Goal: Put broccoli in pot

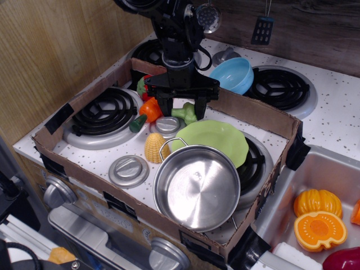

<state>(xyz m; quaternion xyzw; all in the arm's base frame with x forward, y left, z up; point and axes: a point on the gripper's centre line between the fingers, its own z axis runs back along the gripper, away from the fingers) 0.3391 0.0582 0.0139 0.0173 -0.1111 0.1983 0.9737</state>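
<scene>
The light-green toy broccoli (pixel 187 113) lies on the stove top between the left burner and the green plate. My gripper (pixel 181 114) is lowered over it, open, one finger (pixel 163 108) to the broccoli's left and the other to its right. The jaws straddle it and stand close to it; I cannot tell if they touch. The shiny steel pot (pixel 197 190) stands empty at the front of the stove, below the broccoli, its wire handle near the corn.
A green plate (pixel 216 140) lies between broccoli and pot. Toy corn (pixel 156 147), an orange vegetable (pixel 149 109) and grey lids (pixel 129 170) (pixel 167 125) sit nearby. A cardboard wall (pixel 256 115) rings the stove. A blue bowl (pixel 233 74) is behind. Pumpkins (pixel 318 218) lie in the sink.
</scene>
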